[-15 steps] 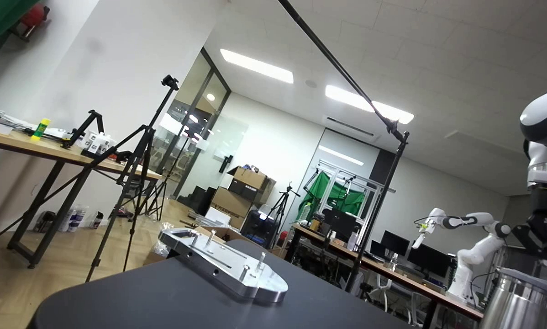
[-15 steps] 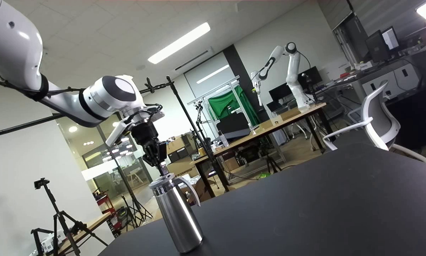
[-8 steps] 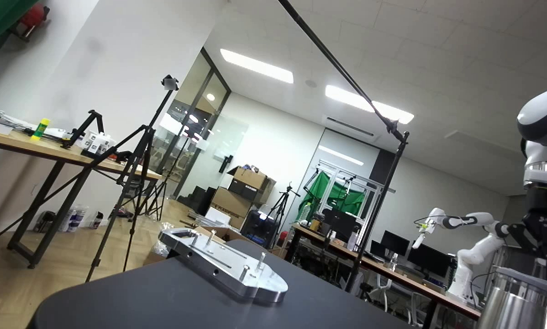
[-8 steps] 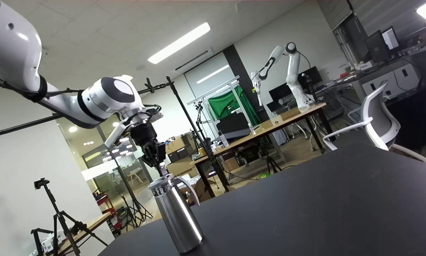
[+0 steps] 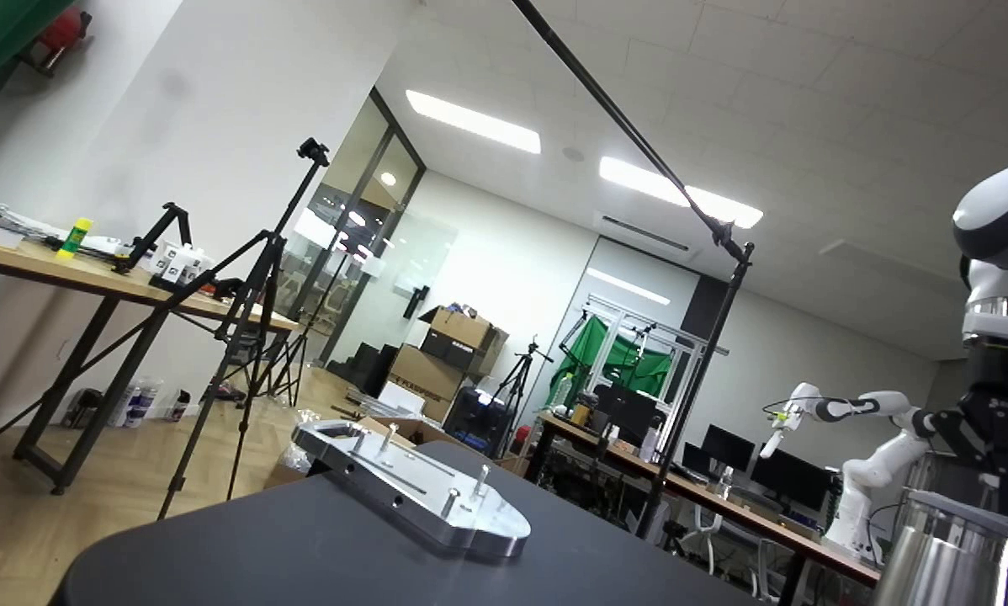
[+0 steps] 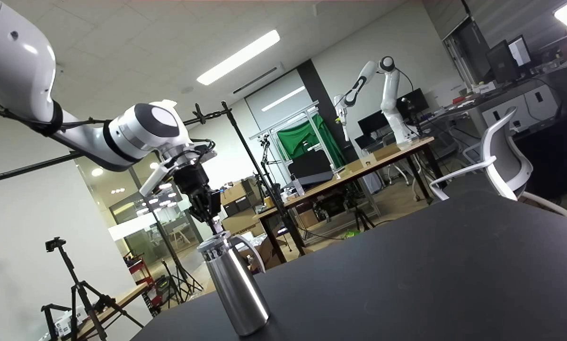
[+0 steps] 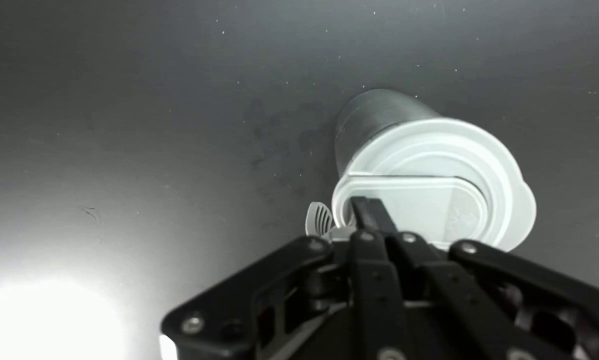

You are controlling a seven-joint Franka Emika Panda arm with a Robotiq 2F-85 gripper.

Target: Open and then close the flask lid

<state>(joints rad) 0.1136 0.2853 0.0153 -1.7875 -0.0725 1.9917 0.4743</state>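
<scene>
The steel flask (image 6: 238, 291) stands upright on the dark table (image 6: 383, 289); its upper part shows in an exterior view (image 5: 946, 564). Its pale lid (image 7: 444, 150) fills the flask's top in the wrist view and has an oblong panel (image 7: 424, 210) inside the round rim. Whether a flap is raised I cannot tell. The grey handle (image 6: 255, 253) is on the flask's right side in an exterior view. My gripper (image 7: 372, 202) points down with its fingers together at one end of the panel, at the lid. Nothing shows between the fingers. The handle side is partly hidden by the gripper.
A metal plate with upright pegs (image 5: 411, 488) lies on the table in an exterior view. A grey and white chair (image 6: 494, 156) stands beyond the table edge. Black tripods (image 5: 260, 278), a wooden table (image 6: 345, 175) and a second arm (image 6: 390, 99) are in the background.
In the exterior views my gripper and the flask have both shifted slightly to the left over the last second. The flask stays upright with the gripper at its lid.
</scene>
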